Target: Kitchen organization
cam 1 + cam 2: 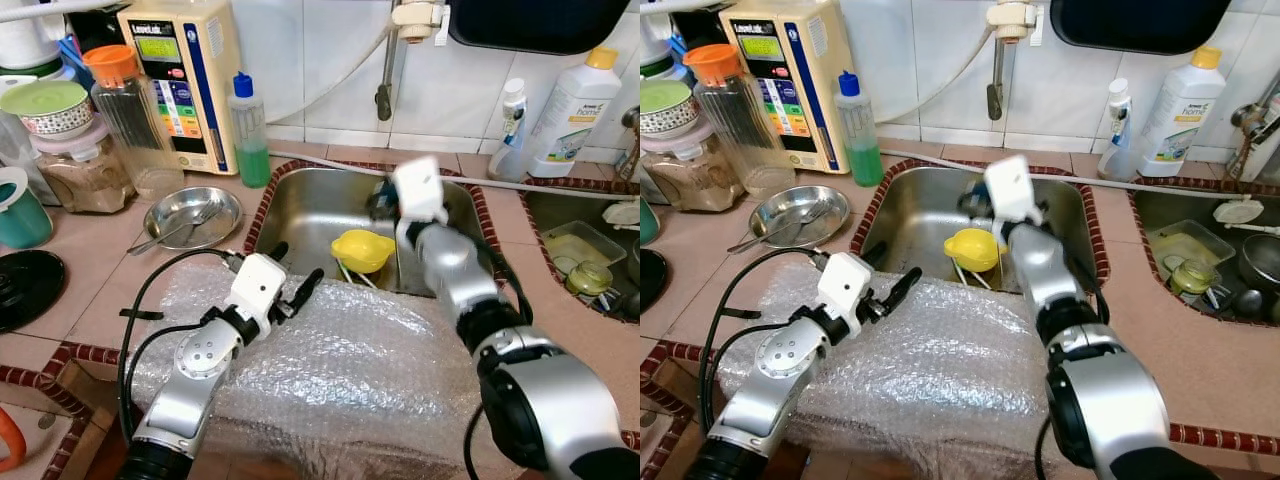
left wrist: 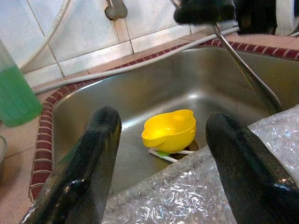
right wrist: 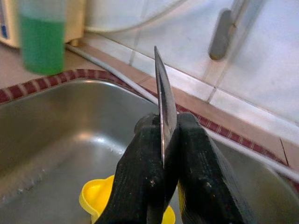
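Right gripper (image 3: 163,140) hanging over sink (image 1: 300,205), jaws clamping spoon (image 3: 163,100); left gripper (image 1: 293,272), jaws apart, hovering at bubble wrap (image 1: 340,350) edge.

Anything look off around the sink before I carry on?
Yes. The right claw is shut on a thin metal utensil held edge-up over the sink. A yellow bowl sits tilted over the drain on some sticks. Bubble wrap covers the counter under the open left claw.
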You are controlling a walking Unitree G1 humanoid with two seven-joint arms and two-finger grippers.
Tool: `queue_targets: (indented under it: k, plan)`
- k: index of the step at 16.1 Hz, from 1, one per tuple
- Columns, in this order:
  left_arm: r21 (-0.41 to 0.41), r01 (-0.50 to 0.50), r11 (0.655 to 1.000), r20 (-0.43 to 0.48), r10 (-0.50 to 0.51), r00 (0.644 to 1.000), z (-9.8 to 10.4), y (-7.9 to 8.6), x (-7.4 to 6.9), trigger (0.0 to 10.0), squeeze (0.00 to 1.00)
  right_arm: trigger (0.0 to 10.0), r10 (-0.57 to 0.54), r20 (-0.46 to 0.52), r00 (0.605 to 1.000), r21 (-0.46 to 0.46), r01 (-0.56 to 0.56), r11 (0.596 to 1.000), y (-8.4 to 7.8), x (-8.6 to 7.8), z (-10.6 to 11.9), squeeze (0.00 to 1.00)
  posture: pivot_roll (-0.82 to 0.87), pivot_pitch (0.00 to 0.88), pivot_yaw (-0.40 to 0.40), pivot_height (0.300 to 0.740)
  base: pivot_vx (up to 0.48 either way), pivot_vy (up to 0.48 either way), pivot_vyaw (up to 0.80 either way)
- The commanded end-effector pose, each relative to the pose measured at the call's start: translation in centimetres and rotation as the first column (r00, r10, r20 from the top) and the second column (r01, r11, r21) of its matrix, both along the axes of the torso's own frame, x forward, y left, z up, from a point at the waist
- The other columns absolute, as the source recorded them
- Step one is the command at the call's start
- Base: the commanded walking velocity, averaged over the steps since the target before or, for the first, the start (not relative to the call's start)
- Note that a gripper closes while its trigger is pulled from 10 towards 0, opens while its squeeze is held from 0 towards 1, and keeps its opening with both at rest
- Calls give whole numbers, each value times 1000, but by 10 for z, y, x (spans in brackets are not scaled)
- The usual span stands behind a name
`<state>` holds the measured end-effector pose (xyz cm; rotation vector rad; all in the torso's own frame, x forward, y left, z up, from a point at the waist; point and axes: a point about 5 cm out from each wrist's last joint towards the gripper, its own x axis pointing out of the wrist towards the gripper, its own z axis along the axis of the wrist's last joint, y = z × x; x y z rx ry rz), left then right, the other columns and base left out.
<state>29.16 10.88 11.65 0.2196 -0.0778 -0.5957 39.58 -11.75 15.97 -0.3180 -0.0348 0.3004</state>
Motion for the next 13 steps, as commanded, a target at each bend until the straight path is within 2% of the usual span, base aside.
queue_targets:
  k: [1,2,5,7,8,9,10,12,13]
  plan:
    - [6,3,1000,10,-3,1000,6,4,0,10000,1000,0,35,-67,997,-67,-39,997,-2,-5,-18,0,145,0,35,740,0,0,0]
    - [10,3,1000,11,-4,1000,7,5,1,10000,1000,0,49,-112,992,-116,-62,991,-5,-10,-30,0,152,0,35,740,0,0,0]
    - [14,1,1000,2,-1,1000,7,7,1,10000,1000,0,61,-145,988,-191,-88,978,-10,-16,-43,0,157,0,33,740,0,0,0]
    - [22,4,1000,-6,-4,1000,6,8,0,10000,1000,4392,80,-120,989,-276,-111,955,-10,-18,-45,0,158,0,35,740,0,0,0]
    - [27,8,1000,-9,-7,1000,6,8,0,10000,1000,3451,99,-88,991,-340,-123,932,-8,-18,-44,0,156,0,39,740,0,0,0]
    - [28,12,1000,-11,-12,1000,6,7,-1,10000,1000,2275,138,-35,990,-456,-138,879,-4,-18,-41,0,155,0,40,740,0,0,0]
    - [29,16,999,-13,-15,1000,6,6,-1,10000,1000,0,179,3,984,-538,-150,829,0,-18,-38,0,154,0,42,740,0,0,0]
    - [31,22,999,-13,-21,1000,5,4,-2,10000,1000,0,197,5,980,-555,-161,816,4,-17,-37,0,151,0,44,740,0,0,0]
    - [31,22,999,-14,-21,1000,6,4,-1,10000,1000,1608,191,-9,981,-543,-166,823,5,-17,-38,337,153,0,41,740,0,0,0]
